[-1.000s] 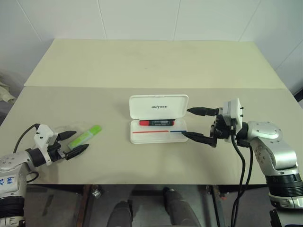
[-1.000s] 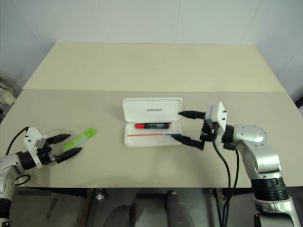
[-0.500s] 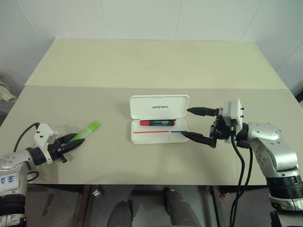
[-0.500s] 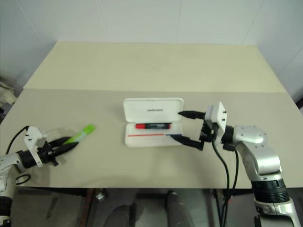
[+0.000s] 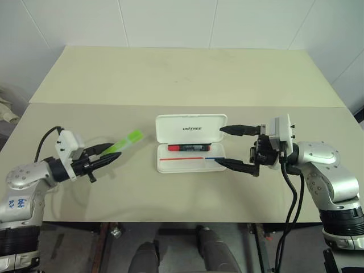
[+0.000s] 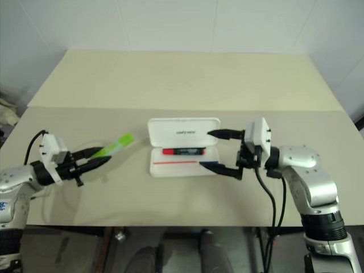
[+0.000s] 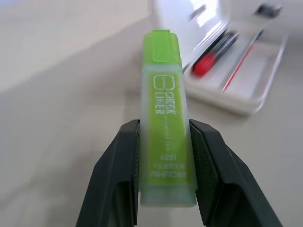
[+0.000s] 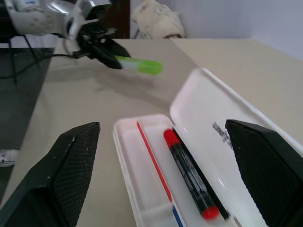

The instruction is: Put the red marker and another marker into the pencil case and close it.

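The pencil case (image 5: 187,163) lies open at the table's middle, its white lid (image 5: 191,128) standing up at the back. The red marker (image 5: 189,148) lies inside along the hinge side, also seen in the right wrist view (image 8: 187,175). My left gripper (image 5: 109,154) is shut on another marker, the light green highlighter (image 5: 126,141), held off the table left of the case with its cap pointing toward it. In the left wrist view the highlighter (image 7: 166,127) sits squeezed between both fingers (image 7: 118,179). My right gripper (image 5: 220,146) stands open at the case's right end, holding nothing.
The beige table (image 5: 170,79) runs back to a white wall, with a seam across it behind the case. Black cables hang from both wrists. A pale bundle (image 5: 5,108) lies off the table's left edge.
My left gripper has shut on the highlighter, lifted it off the table and carried it toward the case. The right gripper has stayed open and barely shifted.
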